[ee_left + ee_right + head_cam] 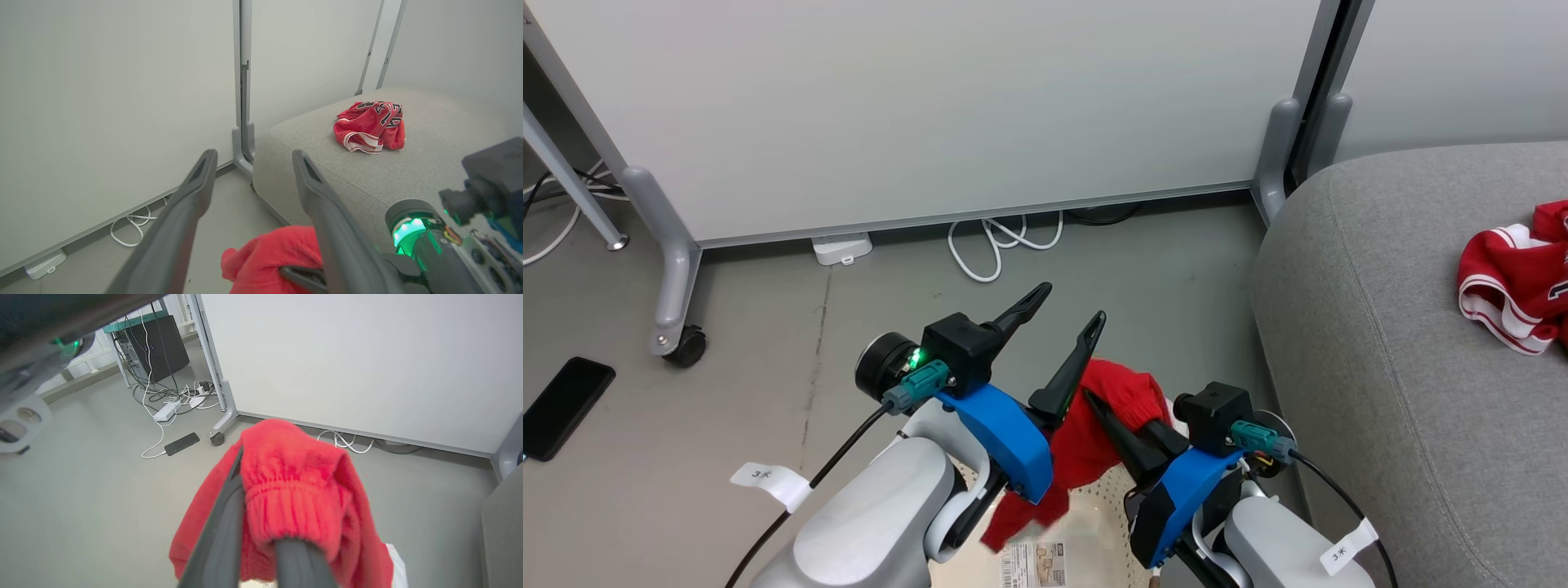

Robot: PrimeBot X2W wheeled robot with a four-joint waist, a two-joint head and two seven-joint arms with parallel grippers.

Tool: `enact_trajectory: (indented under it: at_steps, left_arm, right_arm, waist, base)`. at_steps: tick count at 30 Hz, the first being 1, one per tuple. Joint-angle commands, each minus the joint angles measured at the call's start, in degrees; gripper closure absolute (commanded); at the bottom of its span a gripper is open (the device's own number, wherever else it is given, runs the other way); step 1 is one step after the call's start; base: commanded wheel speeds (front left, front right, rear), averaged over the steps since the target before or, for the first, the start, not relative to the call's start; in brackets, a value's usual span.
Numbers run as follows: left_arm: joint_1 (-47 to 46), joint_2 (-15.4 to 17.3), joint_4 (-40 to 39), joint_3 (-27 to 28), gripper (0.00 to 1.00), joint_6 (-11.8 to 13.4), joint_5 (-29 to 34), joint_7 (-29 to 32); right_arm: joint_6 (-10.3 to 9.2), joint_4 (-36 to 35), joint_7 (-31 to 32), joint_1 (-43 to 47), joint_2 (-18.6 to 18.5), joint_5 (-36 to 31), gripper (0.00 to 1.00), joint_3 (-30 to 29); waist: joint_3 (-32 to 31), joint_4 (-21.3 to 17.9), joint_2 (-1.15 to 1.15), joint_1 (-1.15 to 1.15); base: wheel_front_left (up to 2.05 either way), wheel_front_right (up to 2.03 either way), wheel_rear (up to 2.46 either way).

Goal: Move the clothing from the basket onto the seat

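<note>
While left jaws gape, right jaws pinch the red garment, hanging cuff-up.

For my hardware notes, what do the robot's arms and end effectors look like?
The left end effector and right end effector each have two long tapered black fingers, a blue bracket, a teal plug with black cable, and a white tag. Forearms are pale grey.

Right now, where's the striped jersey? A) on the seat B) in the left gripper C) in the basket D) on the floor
A: the jersey lies crumpled on top of the grey seat, with nothing gripping it.
</note>
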Motion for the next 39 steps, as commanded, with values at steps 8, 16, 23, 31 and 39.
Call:
enact_trajectory:
  at_steps: [8,16,23,31,39]
  left_arm:
    - [1.65,1.0,-0.39,1.01,0.0,1.5,-0.07,-2.84]
    - [5.65,3.47,-1.98,3.31,0.0,2.16,1.91,-6.23]
    - [12.51,4.54,-8.09,10.11,0.0,2.35,6.32,-6.55]
    - [21.96,3.06,-13.05,20.55,0.0,1.65,11.99,-6.58]
    - [26.98,0.78,-13.5,27.25,0.0,-0.42,15.68,-6.58]
  right_arm:
    - [0.03,-0.01,-0.52,-0.81,-0.07,-0.34,1.0,-0.4]
    - [0.03,-0.48,-0.72,-0.8,-0.07,-0.86,1.0,-2.0]
    - [0.03,-1.1,-0.73,-0.12,-0.06,-1.86,1.0,-3.64]
    - [0.03,-2.15,-0.27,0.8,-0.06,-3.01,1.0,-4.99]
    - [0.03,-3.38,0.37,1.81,-0.07,-3.98,1.0,-6.31]
  waist:
    - [-0.03,-0.04,0.0,0.0]
    - [0.11,-0.26,0.0,0.0]
    - [0.37,-0.63,0.0,0.0]
    - [0.16,-1.67,0.0,0.0]
    - [0.13,-2.67,0.0,0.0]
  base:
    - [0.0,0.0,0.0]
    - [0.0,0.0,0.0]
    - [0.0,0.0,0.0]
    - [0.0,0.0,0.0]
    - [0.0,0.0,0.0]
